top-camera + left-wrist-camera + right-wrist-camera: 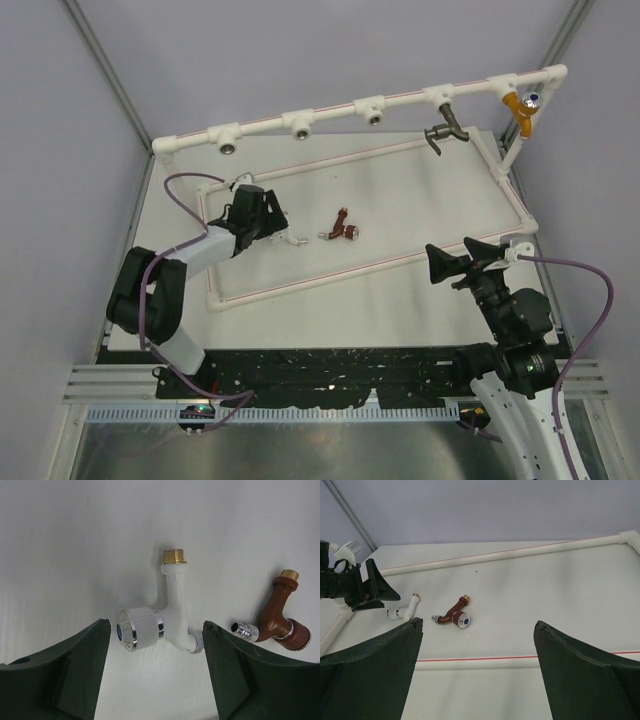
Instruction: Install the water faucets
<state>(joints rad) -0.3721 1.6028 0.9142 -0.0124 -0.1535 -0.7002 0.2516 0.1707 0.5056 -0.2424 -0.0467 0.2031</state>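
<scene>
I am looking at a flat white table board [400,290] boxed in by plain pale grey walls [300,50]. On the board lies a white plastic pipe frame with a thin red stripe [330,272]. Above the frame's far side runs a raised white pipe rail [330,112] with tee sockets. A dark bronze tap [445,131] and an orange-yellow tap [521,104] are mounted on the rail, over the frame's right end.

My left gripper [156,630] is low over the board inside the frame, near its left end. Its jaws are spread wide, with one dark finger either side of the white plastic faucet with a blue-and-silver knob [177,605]. That faucet lies flat on the board and is not clamped. I cannot tell whether the finger by the spout touches it.

The reddish-brown faucet [277,615] lies just beside the white one, towards the middle of the frame, with nothing touching it.

My right gripper [477,630] hovers above the frame's near pipe, towards its right end. Its jaws are wide apart and hold nothing.
</scene>
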